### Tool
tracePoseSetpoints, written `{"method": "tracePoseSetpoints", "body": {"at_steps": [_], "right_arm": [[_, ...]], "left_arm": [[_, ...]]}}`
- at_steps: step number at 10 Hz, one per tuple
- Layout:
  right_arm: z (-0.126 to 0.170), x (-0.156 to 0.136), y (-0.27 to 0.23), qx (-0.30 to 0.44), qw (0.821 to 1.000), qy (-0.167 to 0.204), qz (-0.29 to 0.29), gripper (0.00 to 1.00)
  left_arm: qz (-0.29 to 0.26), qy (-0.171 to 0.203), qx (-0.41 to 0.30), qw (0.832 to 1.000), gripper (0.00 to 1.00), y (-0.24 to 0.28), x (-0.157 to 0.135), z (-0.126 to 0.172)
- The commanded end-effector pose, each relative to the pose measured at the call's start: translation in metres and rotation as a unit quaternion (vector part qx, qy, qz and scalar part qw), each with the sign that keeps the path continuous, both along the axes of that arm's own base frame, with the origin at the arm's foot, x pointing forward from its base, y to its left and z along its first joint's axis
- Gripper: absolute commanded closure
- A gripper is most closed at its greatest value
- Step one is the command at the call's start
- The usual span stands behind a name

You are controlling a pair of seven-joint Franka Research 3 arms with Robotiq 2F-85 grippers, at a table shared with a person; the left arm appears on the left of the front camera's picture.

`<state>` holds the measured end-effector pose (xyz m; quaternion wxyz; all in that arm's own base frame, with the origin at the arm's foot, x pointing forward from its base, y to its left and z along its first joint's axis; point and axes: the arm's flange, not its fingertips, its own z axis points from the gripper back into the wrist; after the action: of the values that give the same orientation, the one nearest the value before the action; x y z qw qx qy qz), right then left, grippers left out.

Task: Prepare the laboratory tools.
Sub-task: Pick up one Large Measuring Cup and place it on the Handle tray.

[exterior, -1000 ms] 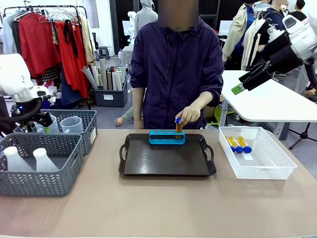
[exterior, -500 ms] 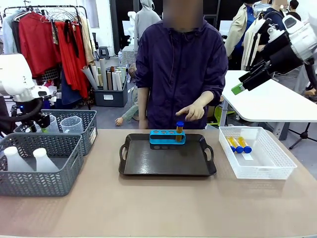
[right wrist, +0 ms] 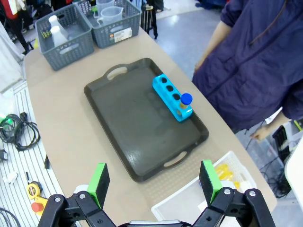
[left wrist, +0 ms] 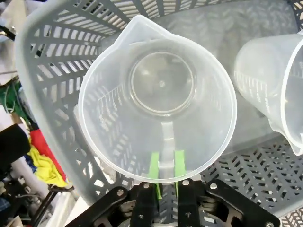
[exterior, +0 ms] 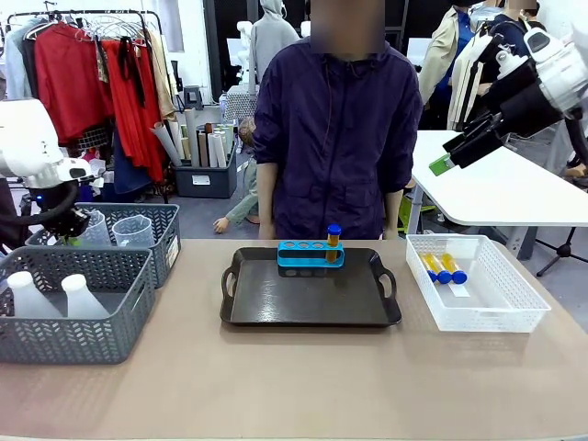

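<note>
In the grey basket [left wrist: 52,71]: clear beaker [left wrist: 161,94], upright, its handle clenched by the left end effector [left wrist: 164,168].
Above the table [right wrist: 61,123]: right end effector [right wrist: 154,176], spread wide, grasping nothing.
Cut off: second beaker [left wrist: 279,80], at the frame edge.
Hard to make out: the pinched handle's shape.
</note>
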<state>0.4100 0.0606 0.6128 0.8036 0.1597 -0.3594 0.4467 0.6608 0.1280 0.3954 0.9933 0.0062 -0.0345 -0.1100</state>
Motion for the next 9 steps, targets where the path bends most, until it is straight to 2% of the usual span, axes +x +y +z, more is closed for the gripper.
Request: {"method": "tracePoseSetpoints", "body": {"at_steps": [1,3,5,9], "right_arm": [[0.0,0.002,0.001,0.01,1.0,-0.005,0.007,0.0],[0.0,0.002,0.001,0.01,1.0,-0.005,0.007,0.0],[0.0,0.002,0.001,0.01,1.0,-0.005,0.007,0.0],[0.0,0.002,0.001,0.01,1.0,-0.005,0.007,0.0]], "left_arm": [[-0.001,-0.017,-0.001,1.0,1.0,0.0,-0.008,0.012],[-0.004,-0.024,-0.01,1.0,1.0,-0.002,-0.016,0.029],[-0.015,-0.022,-0.019,0.999,1.0,-0.013,-0.032,0.064],[-0.041,-0.041,0.034,0.998,1.0,-0.07,-0.068,0.129]]}}
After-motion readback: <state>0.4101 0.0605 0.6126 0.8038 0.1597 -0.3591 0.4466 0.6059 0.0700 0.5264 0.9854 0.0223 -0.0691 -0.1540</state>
